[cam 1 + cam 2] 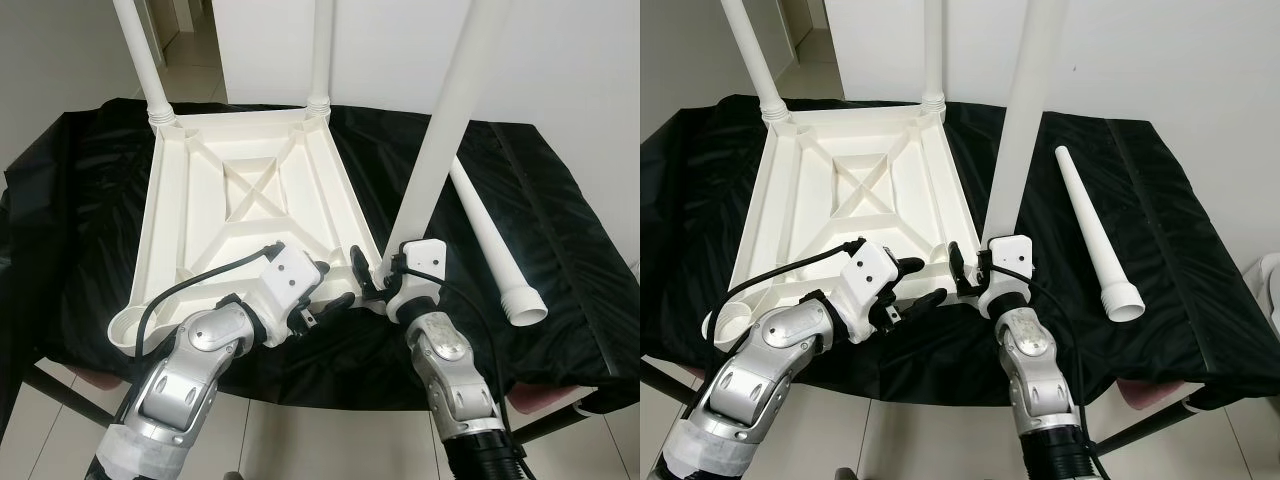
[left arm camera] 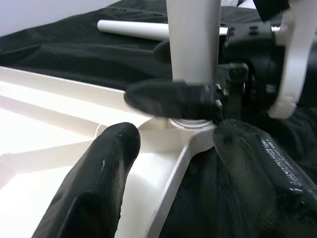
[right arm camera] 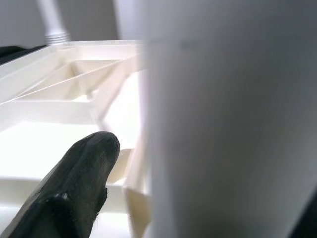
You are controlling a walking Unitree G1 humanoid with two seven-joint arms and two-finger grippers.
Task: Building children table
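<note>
upside-down white plastic table top (image 1: 250, 190), ribbed, on black cloth (image 1: 560, 220). right gripper (image 1: 366, 275) open around smooth round leg (image 1: 445, 130) at near corner. left gripper (image 1: 335, 285) spread beside corner. loose leg (image 1: 1092, 232) lying aside.

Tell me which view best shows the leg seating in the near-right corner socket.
The left wrist view: the leg meets the socket close up. The eye views show that joint small behind the right gripper; the right wrist view shows blurred leg.

The upturned tabletop (image 1: 250, 200) lies on the bench (image 1: 560, 250); a loose leg (image 1: 492, 240) lies to its right.
</note>
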